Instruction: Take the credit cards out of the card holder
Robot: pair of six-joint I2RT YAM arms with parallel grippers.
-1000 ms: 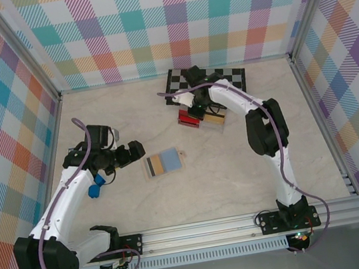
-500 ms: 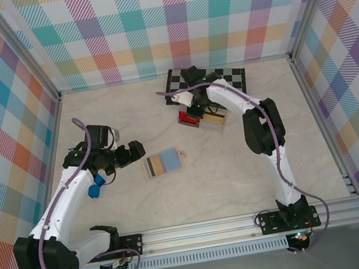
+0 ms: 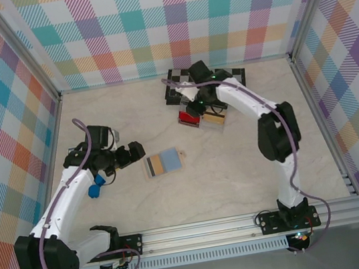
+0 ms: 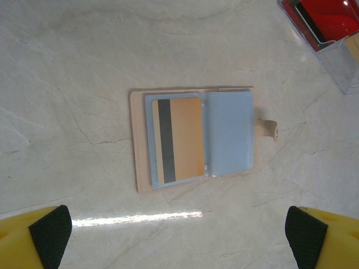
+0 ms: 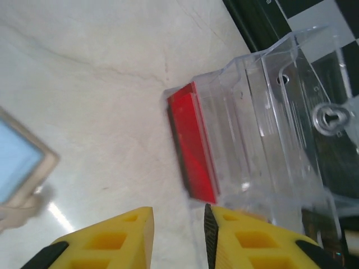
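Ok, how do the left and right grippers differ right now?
The left gripper is wide open; the right gripper is barely open. The left gripper faces the open card holder with its orange-tan card; the right gripper sits by the clear tray and a red card. Both hold nothing.

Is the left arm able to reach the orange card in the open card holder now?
Probably yes. The left gripper stands open just beside the card holder, which lies open on the table. Nothing lies on the orange card or between them.
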